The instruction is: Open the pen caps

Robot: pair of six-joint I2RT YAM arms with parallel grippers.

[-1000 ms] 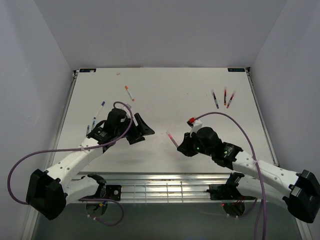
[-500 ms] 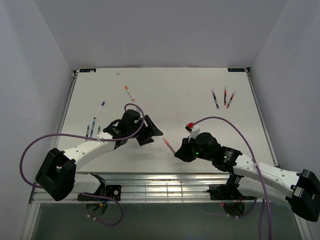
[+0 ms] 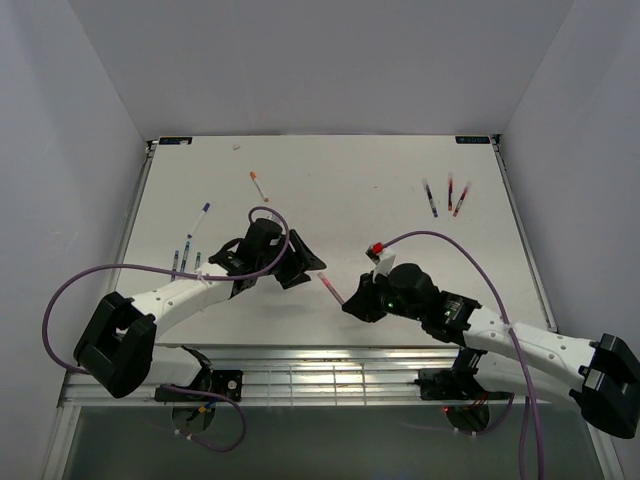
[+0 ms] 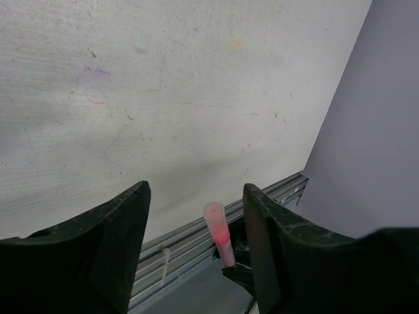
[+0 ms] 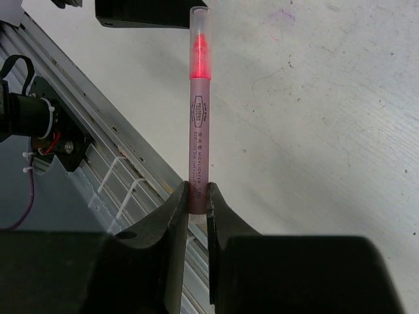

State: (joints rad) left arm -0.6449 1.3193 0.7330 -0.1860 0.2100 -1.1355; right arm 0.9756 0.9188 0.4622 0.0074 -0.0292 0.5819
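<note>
Above table (image 3: 350,190): right end effector (image 5: 198,196) gripping pen (image 5: 198,118), cap (image 4: 215,217) near spread left end effector (image 4: 196,199)

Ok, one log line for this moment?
right gripper: shut on pen | pen cap: on, aimed at left gripper | left gripper: open, not gripping

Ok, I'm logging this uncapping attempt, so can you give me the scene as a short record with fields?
Right end effector: shut on the slim dull-pink highlighter pen, cap end pointing away from its fingers
Cap: clear tube-like plastic cap, on the pen, pink tip showing through
Left end effector: open; in its wrist view the cap sits between the fingers, touching neither
Other pens: three dark stick pens far right on the white table; orange-tipped white pen far centre-left; blue-tipped white pen left
</note>
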